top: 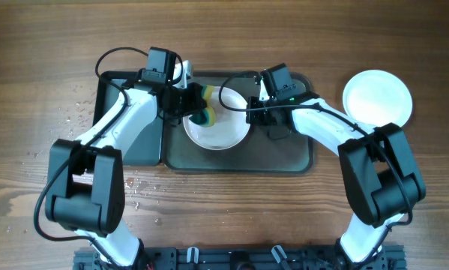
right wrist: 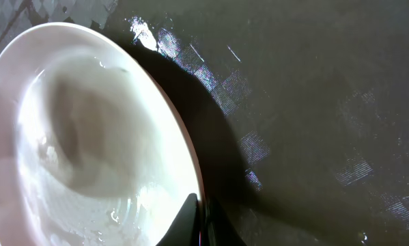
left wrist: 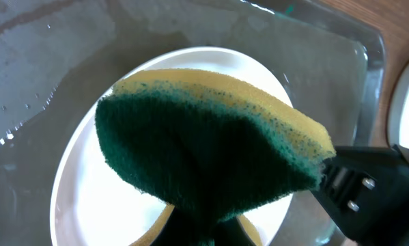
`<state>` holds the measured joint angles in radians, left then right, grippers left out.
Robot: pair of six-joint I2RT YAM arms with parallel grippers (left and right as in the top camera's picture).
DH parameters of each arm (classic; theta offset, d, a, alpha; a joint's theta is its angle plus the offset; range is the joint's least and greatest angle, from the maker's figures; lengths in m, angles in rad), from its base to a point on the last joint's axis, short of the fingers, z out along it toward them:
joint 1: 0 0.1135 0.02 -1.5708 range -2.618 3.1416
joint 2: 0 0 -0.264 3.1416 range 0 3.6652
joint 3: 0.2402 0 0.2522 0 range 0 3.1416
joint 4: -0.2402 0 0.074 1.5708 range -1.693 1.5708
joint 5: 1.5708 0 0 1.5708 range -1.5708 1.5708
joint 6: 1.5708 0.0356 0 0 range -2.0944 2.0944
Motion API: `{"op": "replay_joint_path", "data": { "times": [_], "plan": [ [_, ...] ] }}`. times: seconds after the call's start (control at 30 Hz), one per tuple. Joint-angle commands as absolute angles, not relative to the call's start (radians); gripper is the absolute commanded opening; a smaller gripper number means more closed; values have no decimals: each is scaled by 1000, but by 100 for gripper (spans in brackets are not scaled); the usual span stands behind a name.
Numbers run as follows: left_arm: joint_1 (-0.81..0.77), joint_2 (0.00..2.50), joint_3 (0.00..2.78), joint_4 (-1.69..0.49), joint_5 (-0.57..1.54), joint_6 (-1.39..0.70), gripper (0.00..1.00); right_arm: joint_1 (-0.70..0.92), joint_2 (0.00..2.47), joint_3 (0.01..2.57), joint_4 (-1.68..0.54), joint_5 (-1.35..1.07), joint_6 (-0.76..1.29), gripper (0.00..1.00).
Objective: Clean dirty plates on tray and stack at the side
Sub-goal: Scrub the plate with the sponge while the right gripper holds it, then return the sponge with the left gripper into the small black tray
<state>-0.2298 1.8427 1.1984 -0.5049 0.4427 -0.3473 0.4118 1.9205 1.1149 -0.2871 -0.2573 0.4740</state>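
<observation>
On the tray (top: 284,154), left jaws gripped the sponge (top: 207,114) over a plate (top: 225,129) right jaws pinched (mid-wipe, I reckoned); it then wanted stacking beside the tray.

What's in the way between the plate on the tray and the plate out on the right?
No loose object. Between the plate on the tray and the side plate lie only bare tray, its rim, and the right end effector gripping the plate's edge.
</observation>
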Motion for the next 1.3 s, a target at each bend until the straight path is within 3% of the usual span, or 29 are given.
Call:
{"op": "replay_joint_path", "data": {
  "times": [0.0,0.5,0.9,1.1,1.27],
  "plan": [
    [-238,1866,1197,-503,366,-356,4,416,1942,1104,-281,-244,470,4],
    [-239,2001,1197,-509,373,-477,4,416,1942,1104,-282,-244,469,4],
    [-283,2048,1197,-485,643,-491,4,416,1942,1104,-282,-244,470,5],
    [-292,2048,1217,-385,883,-491,4,416,1942,1104,-281,-244,470,4],
    [-264,2012,1298,-416,868,-482,4,416,1942,1104,-285,-244,470,4]
  ]
}}
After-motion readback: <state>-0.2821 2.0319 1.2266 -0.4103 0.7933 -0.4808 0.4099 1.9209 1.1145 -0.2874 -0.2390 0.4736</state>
